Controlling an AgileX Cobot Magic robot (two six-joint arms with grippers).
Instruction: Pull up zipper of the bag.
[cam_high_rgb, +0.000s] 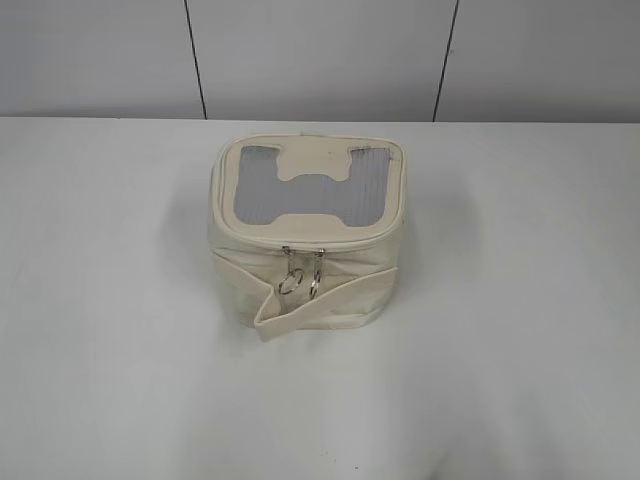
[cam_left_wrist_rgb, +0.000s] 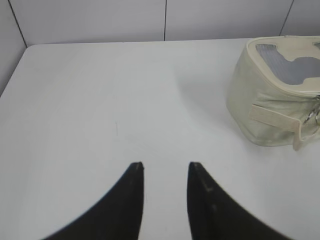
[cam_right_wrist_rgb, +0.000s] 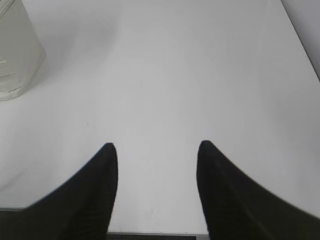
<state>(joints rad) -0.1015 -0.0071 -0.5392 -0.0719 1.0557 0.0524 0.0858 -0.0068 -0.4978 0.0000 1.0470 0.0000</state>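
The cream bag (cam_high_rgb: 300, 210) stands mid-table with its cream top panel and grey ribbed H patch facing up. The zipper (cam_high_rgb: 300, 241) runs round the top rim; its two silver ring pulls (cam_high_rgb: 300, 283) hang side by side at the front, above the wide cream strap (cam_high_rgb: 320, 305). The bag also shows at the right edge of the left wrist view (cam_left_wrist_rgb: 272, 95) and the top left corner of the right wrist view (cam_right_wrist_rgb: 15, 50). My left gripper (cam_left_wrist_rgb: 165, 167) is open and empty, left of the bag. My right gripper (cam_right_wrist_rgb: 157, 147) is open and empty, right of the bag. Neither arm shows in the exterior view.
The white table (cam_high_rgb: 120, 300) carries only the bag. A grey panelled wall (cam_high_rgb: 320, 55) stands behind the table's far edge. The table's left edge (cam_left_wrist_rgb: 12, 75) and right edge (cam_right_wrist_rgb: 300, 40) show in the wrist views.
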